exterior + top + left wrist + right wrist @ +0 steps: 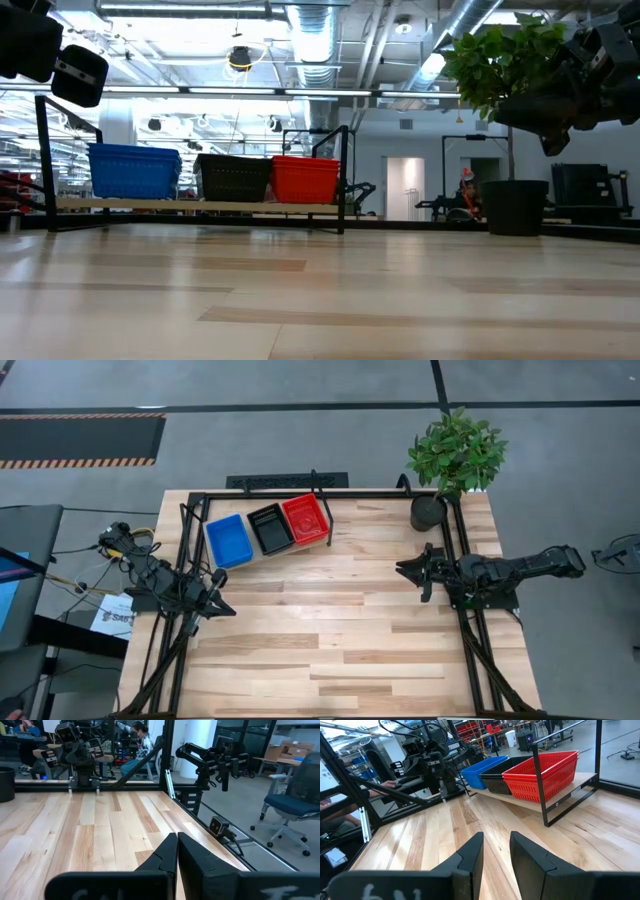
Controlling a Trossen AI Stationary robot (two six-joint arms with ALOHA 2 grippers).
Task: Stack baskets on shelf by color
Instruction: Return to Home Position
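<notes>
Seen from above, the shelf (150, 205) sits at 11 o'clock on the worktop (330, 650). It carries the blue baskets (229, 541), black baskets (270, 528) and red baskets (305, 519) side by side, one colour per stack. No basket lies loose on the worktop, so this step is only about parking cleanly. Your left gripper (177, 837) is at 9 o'clock near the worktop's edge, fingers pressed together and empty. Your right gripper (496, 836) is at 3 o'clock, fingers a narrow gap apart and holding nothing, with the potted plant (455, 455) close by at 1 o'clock. Retract each arm straight outward, away from shelf and plant, and move slowly so nothing jolts the stacks.
</notes>
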